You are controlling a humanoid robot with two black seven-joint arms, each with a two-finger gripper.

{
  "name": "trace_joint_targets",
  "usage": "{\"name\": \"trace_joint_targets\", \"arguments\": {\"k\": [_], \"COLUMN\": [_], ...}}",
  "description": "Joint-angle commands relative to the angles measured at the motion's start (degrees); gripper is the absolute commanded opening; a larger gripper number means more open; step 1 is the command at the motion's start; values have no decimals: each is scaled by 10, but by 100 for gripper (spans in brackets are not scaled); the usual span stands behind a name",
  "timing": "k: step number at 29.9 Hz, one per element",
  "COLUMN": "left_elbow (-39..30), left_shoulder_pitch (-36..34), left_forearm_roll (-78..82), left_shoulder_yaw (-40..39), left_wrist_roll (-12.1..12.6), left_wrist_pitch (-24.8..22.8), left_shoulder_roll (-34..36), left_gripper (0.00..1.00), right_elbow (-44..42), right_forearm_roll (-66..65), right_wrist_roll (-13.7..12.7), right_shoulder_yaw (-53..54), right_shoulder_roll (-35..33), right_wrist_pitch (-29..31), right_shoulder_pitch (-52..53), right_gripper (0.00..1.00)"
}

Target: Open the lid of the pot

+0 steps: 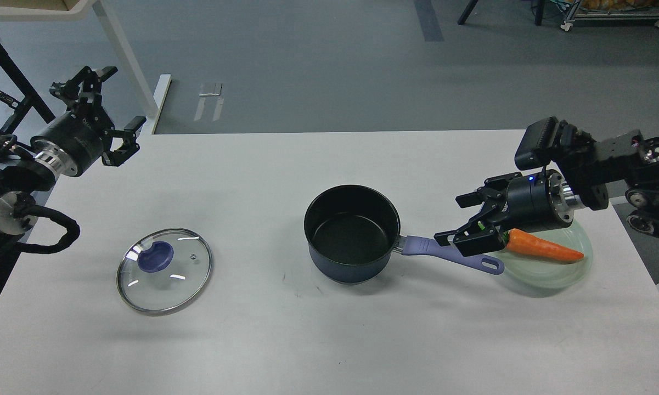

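Left arm: enters at the left edge; its left gripper (112, 112) is raised at the upper left of the frame, past the table's back corner; fingers spread wide, holding nothing
Right arm: reaches in from the right edge; the right gripper (461, 221) points toward centre frame, fingers parted, lower finger just above the pot's handle; whether it touches the handle I cannot tell
Pot (352, 233): centre frame, uncovered, black inside bare; lavender handle runs right toward the plate
Lid (164, 270): flat on the table at lower left, well apart from the pot
Plate (559, 271): pale green, at right, a carrot (543, 246) lying on it
Surface: white table (285, 340)
Room: grey floor (329, 66) beyond; white table legs upper left
Cut off: both arms' bases; the plate's upper part is hidden behind the right gripper
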Motion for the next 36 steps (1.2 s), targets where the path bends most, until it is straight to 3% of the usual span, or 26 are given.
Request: {"name": "trace_joint_targets", "arguments": {"k": [1, 8, 14, 23, 26, 31, 36], "left_elbow": [0, 0, 1, 0, 0, 1, 3], "left_shoulder_pitch": [0, 1, 7, 65, 79, 90, 101], "left_forearm_roll": [0, -1, -1, 2, 5, 7, 8], "left_shoulder_yaw": [0, -1, -7, -70, -85, -93, -94], "left_wrist_roll": [0, -3, -7, -1, 0, 0, 0], "left_wrist_pitch": [-7, -8, -8, -8, -9, -20, -23], "left_shoulder_roll": [-1, -11, -26, -60, -69, -78, -92], "left_gripper": [99, 99, 99, 99, 99, 99, 99], "right_elbow": [12, -22, -99, -252, -289, -341, -344], "right_forearm_roll": [95, 446, 719, 879, 923, 951, 948], "right_wrist_roll": [0, 0, 0, 0, 0, 0, 0], "right_shoulder_yaw": [41, 96, 147, 325, 326, 319, 313], "right_shoulder_roll": [-32, -33, 54, 200, 219, 229, 229], "right_wrist_pitch": [-1, -59, -151, -152, -107, 42, 71], "right_shoulder_pitch": [19, -30, -118, -285, -298, -311, -317], "right_gripper": [99, 99, 99, 100, 100, 100, 100]}}
